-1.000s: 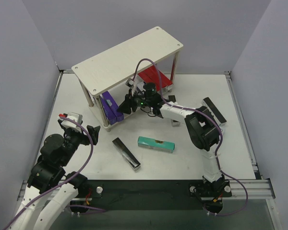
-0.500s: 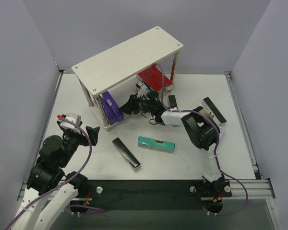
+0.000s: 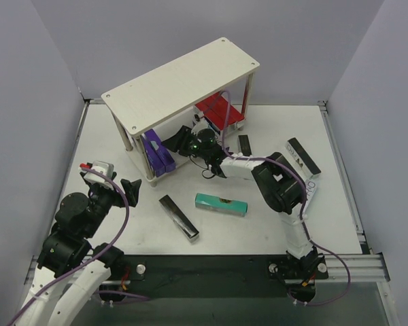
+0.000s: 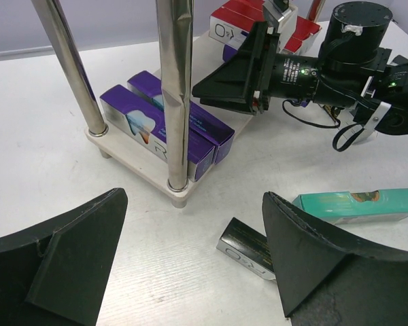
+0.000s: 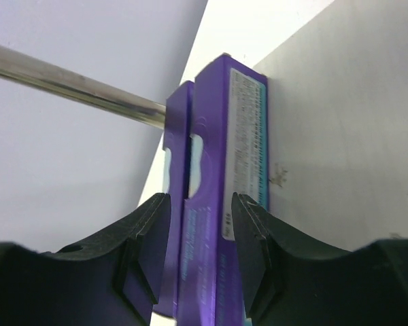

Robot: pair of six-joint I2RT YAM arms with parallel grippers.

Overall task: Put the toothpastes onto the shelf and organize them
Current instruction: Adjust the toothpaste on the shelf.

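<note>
The shelf [image 3: 183, 81] stands at the back with two purple toothpastes [image 3: 156, 153] at the left end of its lower board and red ones [image 3: 221, 111] at the right end. My right gripper [image 3: 173, 140] reaches under the top board, just right of the purple pair. In the right wrist view its jaws [image 5: 200, 200] stand narrowly open, with a purple carton [image 5: 245, 136] lying on the board between and beyond them. A teal carton [image 3: 221, 203] and a black carton [image 3: 179, 216] lie on the table. My left gripper [image 3: 130, 190] hovers wide open and empty near the black carton [image 4: 248, 248].
A short black carton [image 3: 243, 144] lies right of the shelf and a longer black one [image 3: 302, 157] lies at the far right, with a white-ended box [image 3: 313, 190] under the right arm. Metal shelf legs [image 4: 173, 81] stand close to the purple cartons [image 4: 166, 125]. Walls enclose the table.
My right gripper drew back a little, then swung left and deeper under the shelf's top board beside the purple cartons. Its jaws widened slightly. The left arm stayed still.
</note>
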